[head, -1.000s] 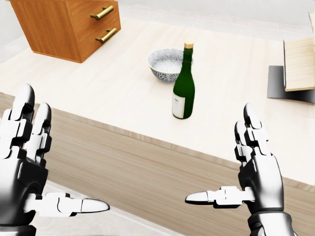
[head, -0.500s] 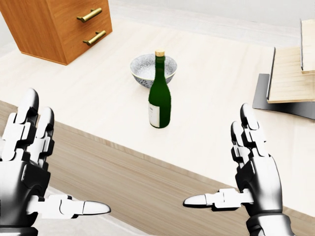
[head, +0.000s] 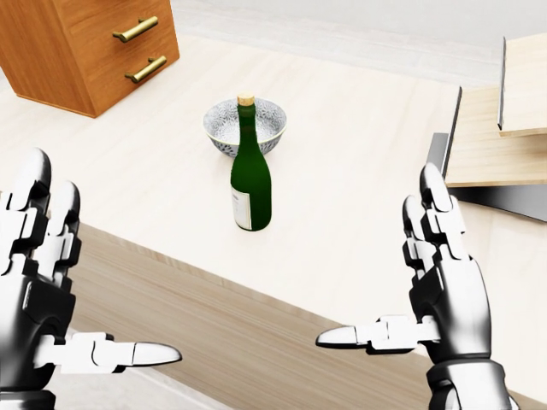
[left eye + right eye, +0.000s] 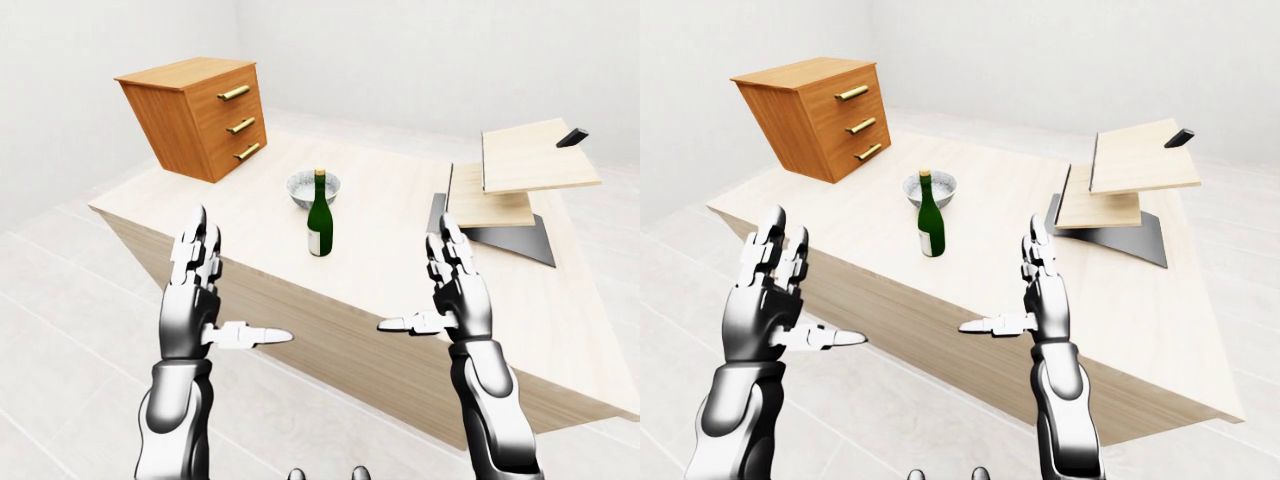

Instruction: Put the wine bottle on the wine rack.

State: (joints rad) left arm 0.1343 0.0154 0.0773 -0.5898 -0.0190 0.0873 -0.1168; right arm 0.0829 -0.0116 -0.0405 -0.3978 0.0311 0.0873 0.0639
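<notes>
Fingers of the left hand and right hand stand spread, holding nothing, in the head view; the wine bottle stands upright beyond and between them. In the left-eye view, the wine rack lies beyond the right fingers. A sideways brush could probably topple the bottle against the bowl.

Left robot hand and right robot hand are raised side by side, well apart, fingers extended upward, thumbs pointing inward, both empty.
</notes>
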